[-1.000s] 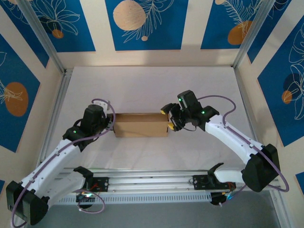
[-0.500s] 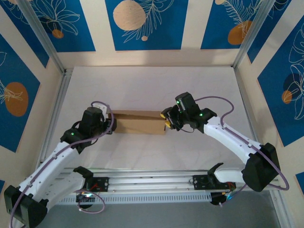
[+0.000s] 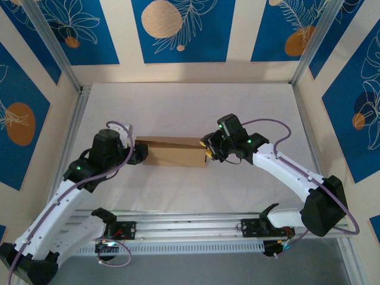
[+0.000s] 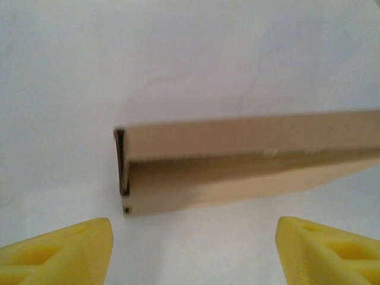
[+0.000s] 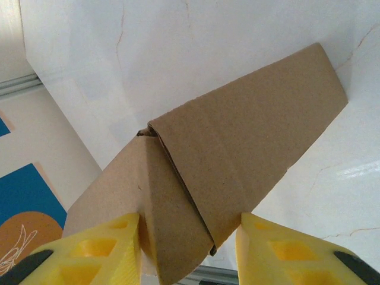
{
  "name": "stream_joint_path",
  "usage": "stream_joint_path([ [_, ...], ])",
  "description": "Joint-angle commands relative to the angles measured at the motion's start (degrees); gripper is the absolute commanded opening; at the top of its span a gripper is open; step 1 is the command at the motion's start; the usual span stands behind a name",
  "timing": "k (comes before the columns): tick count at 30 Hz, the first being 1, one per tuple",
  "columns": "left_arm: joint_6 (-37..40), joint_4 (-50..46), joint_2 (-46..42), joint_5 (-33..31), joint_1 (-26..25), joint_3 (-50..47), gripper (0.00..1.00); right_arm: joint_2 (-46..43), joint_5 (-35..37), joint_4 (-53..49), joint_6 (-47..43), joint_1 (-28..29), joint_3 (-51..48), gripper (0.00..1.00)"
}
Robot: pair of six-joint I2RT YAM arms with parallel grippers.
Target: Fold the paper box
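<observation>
Left gripper point(image 4: 193, 252), yellow fingers: released, jaws wide, just short of the plain brown cardboard paper box point(image 3: 175, 154), matte, creased, long and shallow, mid-table. Right gripper point(image 5: 190, 237): grasping the box's right end. Step, likely: closing the walls; next needs the left end regripped. Smooth white veined table point(image 3: 196, 107) beyond
</observation>
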Motion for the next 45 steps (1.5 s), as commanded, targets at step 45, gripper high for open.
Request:
stream_joint_path([
  [45, -18.55, 16.90, 6.27, 3.53, 10.30, -15.32, 0.66, 2.20, 3.64, -7.91, -7.01, -2.40, -0.06, 0.42],
])
